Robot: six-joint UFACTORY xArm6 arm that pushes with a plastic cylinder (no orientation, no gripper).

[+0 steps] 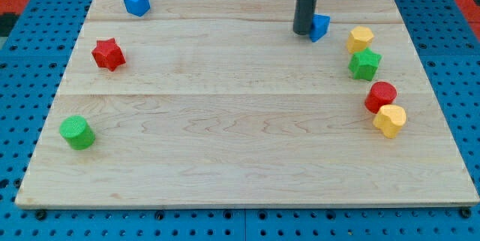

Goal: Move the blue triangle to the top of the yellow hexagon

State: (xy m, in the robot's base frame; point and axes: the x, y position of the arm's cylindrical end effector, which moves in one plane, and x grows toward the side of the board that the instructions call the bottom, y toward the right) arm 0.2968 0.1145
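Note:
The blue triangle (321, 26) lies near the top of the wooden board (225, 121), right of centre. My tip (303, 31) touches its left side and partly hides it. A yellow hexagon (360, 39) lies a short way to the triangle's right and slightly lower. A second yellow block (389, 120) lies lower at the right edge.
A green star (364, 64) sits just below the upper yellow hexagon, and a red cylinder (381, 95) below that. A blue block (136, 2) is at the top left, a red star (108, 53) at the left, a green cylinder (76, 132) at the lower left.

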